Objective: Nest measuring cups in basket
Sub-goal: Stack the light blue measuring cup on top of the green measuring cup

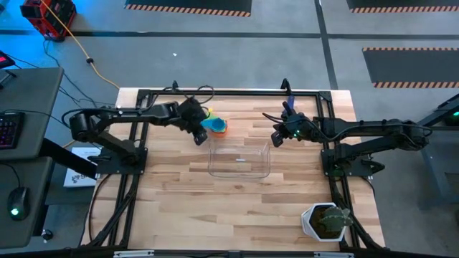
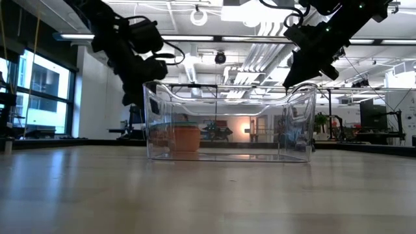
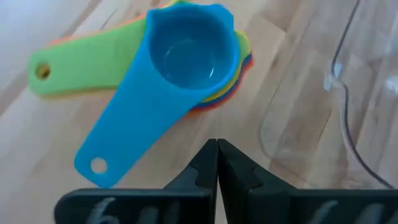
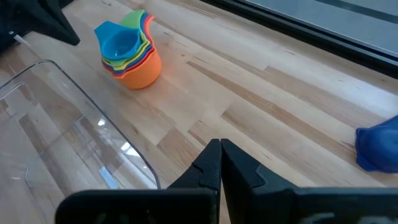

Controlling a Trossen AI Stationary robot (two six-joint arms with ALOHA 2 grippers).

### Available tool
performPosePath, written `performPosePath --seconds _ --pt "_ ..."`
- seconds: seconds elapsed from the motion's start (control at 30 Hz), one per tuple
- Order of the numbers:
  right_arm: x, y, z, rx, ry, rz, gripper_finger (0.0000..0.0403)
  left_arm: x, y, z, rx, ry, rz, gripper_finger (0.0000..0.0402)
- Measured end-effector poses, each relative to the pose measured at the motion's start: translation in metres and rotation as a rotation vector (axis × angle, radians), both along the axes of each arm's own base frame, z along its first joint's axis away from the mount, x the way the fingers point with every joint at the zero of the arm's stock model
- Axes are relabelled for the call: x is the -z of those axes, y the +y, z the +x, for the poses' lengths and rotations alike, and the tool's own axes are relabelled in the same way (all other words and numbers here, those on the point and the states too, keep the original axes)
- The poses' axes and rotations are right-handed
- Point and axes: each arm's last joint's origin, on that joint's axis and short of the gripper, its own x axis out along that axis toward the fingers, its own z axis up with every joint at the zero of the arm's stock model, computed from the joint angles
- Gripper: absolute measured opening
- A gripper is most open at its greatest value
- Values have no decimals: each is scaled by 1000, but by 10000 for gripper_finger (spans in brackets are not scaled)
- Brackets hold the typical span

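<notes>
Resting on the bench point(image 1: 179, 193), nested cups point(image 1: 216, 126) are stacked just beside the empty basket point(image 1: 239, 161). Left gripper point(image 1: 199, 136) and right gripper point(image 1: 276, 137): jaws pressed together, nothing held.

My right wrist camera cuts off a dark blue cup point(image 4: 377, 149) at the picture's edge. In the stack of cups point(image 3: 186, 68), rims show beneath the top blue one. The bin point(image 3: 348, 118) runs out of frame.
</notes>
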Motion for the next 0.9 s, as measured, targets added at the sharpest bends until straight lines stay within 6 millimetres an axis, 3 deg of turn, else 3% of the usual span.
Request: performPosePath --seconds 0.17,0.5,0.9 --pt "0 0 0 12 2 -11 0 19 -5 -5 -67 40 21 0" --pt "0 -1 0 19 1 -17 0 43 17 2 -176 48 45 0" --pt "-1 -1 0 24 -6 -20 0 36 42 1 -259 -36 84 0"
